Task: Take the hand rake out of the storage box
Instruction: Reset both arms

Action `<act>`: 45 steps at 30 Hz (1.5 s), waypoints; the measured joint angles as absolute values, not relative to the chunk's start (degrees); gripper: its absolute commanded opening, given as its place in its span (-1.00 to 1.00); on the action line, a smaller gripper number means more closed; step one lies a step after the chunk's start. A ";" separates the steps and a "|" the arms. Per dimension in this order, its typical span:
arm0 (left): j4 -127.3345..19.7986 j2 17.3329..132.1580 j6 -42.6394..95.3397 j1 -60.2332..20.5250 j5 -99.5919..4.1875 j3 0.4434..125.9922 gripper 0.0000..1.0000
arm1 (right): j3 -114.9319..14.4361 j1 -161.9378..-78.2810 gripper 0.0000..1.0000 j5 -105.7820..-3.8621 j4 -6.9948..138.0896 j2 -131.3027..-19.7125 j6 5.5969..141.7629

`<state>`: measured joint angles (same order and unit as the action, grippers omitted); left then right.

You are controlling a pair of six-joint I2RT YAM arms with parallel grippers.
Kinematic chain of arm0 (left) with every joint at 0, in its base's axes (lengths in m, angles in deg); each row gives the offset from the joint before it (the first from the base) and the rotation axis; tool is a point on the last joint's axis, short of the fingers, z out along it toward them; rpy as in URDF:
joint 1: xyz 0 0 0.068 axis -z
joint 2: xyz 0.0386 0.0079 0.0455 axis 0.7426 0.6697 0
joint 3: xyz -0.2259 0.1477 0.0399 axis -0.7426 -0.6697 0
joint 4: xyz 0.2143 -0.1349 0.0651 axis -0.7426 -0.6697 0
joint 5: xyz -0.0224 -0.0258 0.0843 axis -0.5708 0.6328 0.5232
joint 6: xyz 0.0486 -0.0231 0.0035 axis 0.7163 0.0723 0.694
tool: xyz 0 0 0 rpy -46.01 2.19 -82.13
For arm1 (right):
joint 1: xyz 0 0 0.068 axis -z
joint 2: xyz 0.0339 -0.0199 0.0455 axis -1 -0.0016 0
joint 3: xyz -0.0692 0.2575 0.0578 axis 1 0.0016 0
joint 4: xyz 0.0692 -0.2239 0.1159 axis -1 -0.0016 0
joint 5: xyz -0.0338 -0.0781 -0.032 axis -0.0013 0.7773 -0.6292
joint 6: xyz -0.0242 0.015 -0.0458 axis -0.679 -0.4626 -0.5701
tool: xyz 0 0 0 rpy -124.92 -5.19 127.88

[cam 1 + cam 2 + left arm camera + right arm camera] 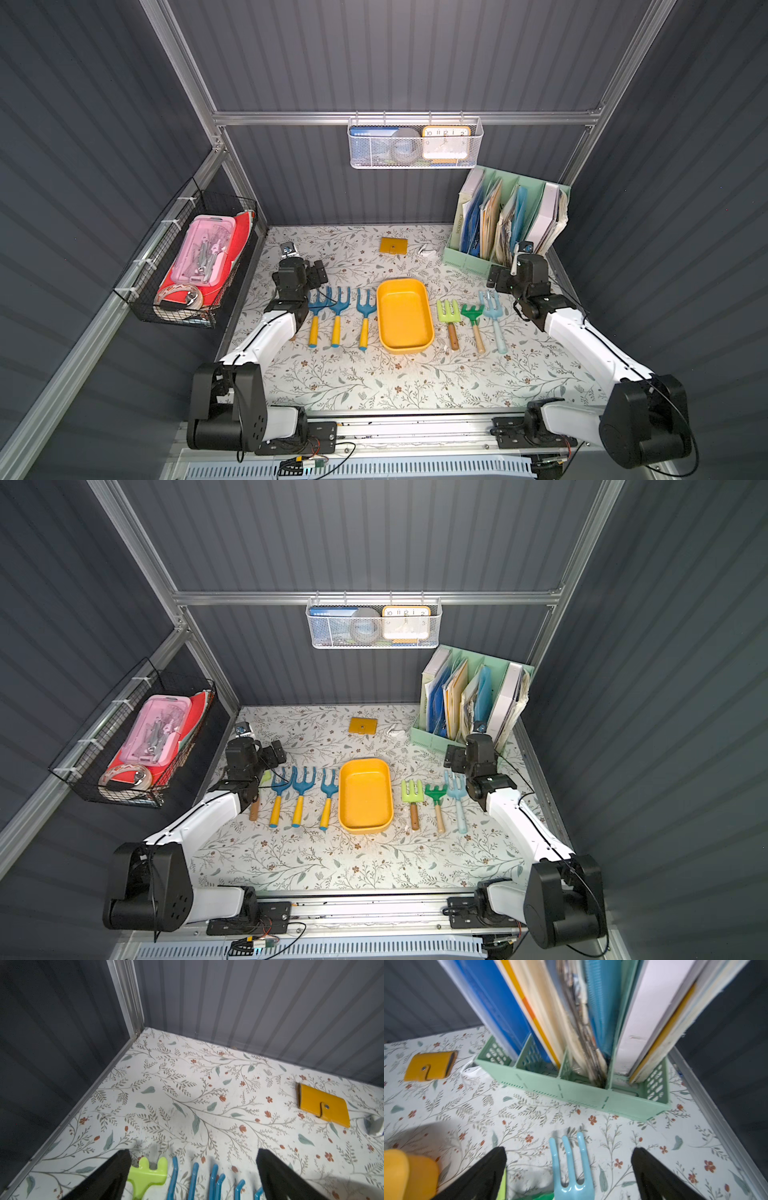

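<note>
The storage box (405,316) is a mustard-yellow tub at mid-table, and nothing lies inside it in both top views. Hand rakes lie on the table on both sides of it. Left of it are three blue forks with yellow handles (338,309) and a lime rake (147,1176), mostly under my left arm. Right of it are a lime rake (449,311), a dark green rake (473,312) and a pale-blue fork (570,1167). My left gripper (193,1152) hangs open above the lime and blue heads. My right gripper (569,1149) hangs open above the pale-blue fork.
A yellow snap wallet (393,245) and a small white object (426,250) lie near the back wall. A mint-green file organiser (469,259) stands back right, close to my right wrist. A black wire basket (187,266) hangs on the left wall and a white mesh basket (415,145) on the back rail.
</note>
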<state>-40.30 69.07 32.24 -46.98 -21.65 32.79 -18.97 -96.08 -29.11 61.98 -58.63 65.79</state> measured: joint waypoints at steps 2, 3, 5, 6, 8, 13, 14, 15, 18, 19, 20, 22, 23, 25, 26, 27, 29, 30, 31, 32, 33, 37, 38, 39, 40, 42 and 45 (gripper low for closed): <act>-34.25 68.61 32.35 -46.98 -20.29 28.24 1.00 | -16.87 -95.95 0.98 -27.47 64.43 -59.39 65.90; -31.69 68.24 32.54 -46.98 -19.94 25.75 1.00 | -16.19 -95.95 0.97 -26.90 65.39 -59.98 65.88; -27.67 67.54 33.07 -46.98 -19.20 20.70 1.00 | -14.68 -95.93 0.97 -25.48 68.15 -62.15 65.53; -26.66 67.65 33.37 -46.98 -18.87 19.43 1.00 | -14.20 -95.93 0.98 -24.93 69.09 -63.02 65.25; -24.74 68.42 34.05 -46.98 -18.37 18.47 1.00 | -13.31 -95.67 0.98 -23.56 71.25 -65.19 64.35; -14.44 70.86 35.32 -47.20 -16.58 16.55 1.00 | -9.85 -95.25 0.98 -21.72 79.80 -68.44 61.95; -12.37 71.72 35.36 -47.48 -16.29 15.89 1.00 | -8.80 -95.23 0.98 -21.74 81.48 -68.77 61.46; -11.10 72.44 35.45 -47.68 -16.05 15.43 1.00 | -8.06 -95.16 0.98 -21.76 82.64 -68.95 61.18; -5.88 74.73 35.95 -48.36 -15.92 13.95 1.00 | -4.78 -95.08 0.98 -22.18 88.45 -69.27 60.02; -4.00 75.78 36.26 -48.51 -15.94 13.95 1.00 | -3.69 -95.01 0.98 -22.27 90.55 -69.36 59.67; -2.42 76.57 36.46 -48.64 -16.25 13.95 1.00 | -2.64 -94.92 0.98 -22.42 92.87 -69.56 59.34; 0.24 77.82 36.83 -48.95 -17.39 13.95 1.00 | -0.74 -94.64 0.98 -23.12 97.37 -70.30 58.80; 1.21 78.23 36.87 -49.12 -17.95 14.01 1.00 | 0.13 -94.46 0.98 -23.58 99.53 -70.87 58.67; 2.28 78.58 37.00 -49.47 -18.98 14.01 1.00 | 1.18 -94.22 0.98 -24.26 102.79 -71.98 58.38; 2.74 78.60 37.02 -49.69 -19.35 14.01 1.00 | 1.58 -94.09 0.98 -24.76 104.41 -72.66 58.30; 3.06 78.56 37.02 -49.87 -19.77 14.01 1.00 | 1.86 -94.01 0.98 -25.09 105.81 -73.21 58.19; 3.20 78.14 37.05 -50.28 -20.56 14.01 1.00 | 2.52 -93.74 0.98 -26.18 108.41 -73.89 58.10; 3.06 77.57 37.05 -50.59 -21.12 13.99 1.00 | 2.87 -93.57 0.98 -26.70 109.50 -74.02 58.12; 3.00 76.98 37.05 -50.94 -21.60 13.99 1.00 | 3.17 -93.33 0.98 -27.16 110.38 -74.06 58.14; 2.98 76.24 37.05 -51.46 -22.11 13.99 1.00 | 3.41 -93.09 0.98 -27.38 111.18 -74.19 58.16; 2.98 75.69 37.02 -51.96 -22.54 13.99 1.00 | 3.68 -92.91 0.98 -27.58 112.58 -74.61 58.14; 3.98 75.41 36.96 -54.35 -24.58 13.93 1.00 | 4.86 -92.56 0.98 -28.26 117.30 -76.97 58.12; 4.11 75.87 36.81 -54.94 -25.47 13.95 1.00 | 5.03 -92.56 0.98 -28.28 117.35 -77.05 58.14; 4.18 76.35 36.59 -55.48 -26.70 13.99 1.00 | 5.07 -92.56 0.98 -28.32 117.41 -77.05 58.14; 4.48 77.18 36.37 -56.14 -28.23 14.01 1.00 | 5.07 -92.56 0.98 -28.43 117.74 -77.05 58.14; 7.22 80.00 35.93 -57.17 -31.11 14.01 1.00 | 5.07 -92.56 0.98 -28.47 118.62 -77.05 58.12; 12.77 85.75 35.93 -57.60 -33.95 13.51 1.00 | 5.07 -92.56 0.98 -28.56 119.60 -77.05 58.12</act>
<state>12.77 85.75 35.93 -57.60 -33.95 13.51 5.07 -92.56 -28.56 119.60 -77.05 58.12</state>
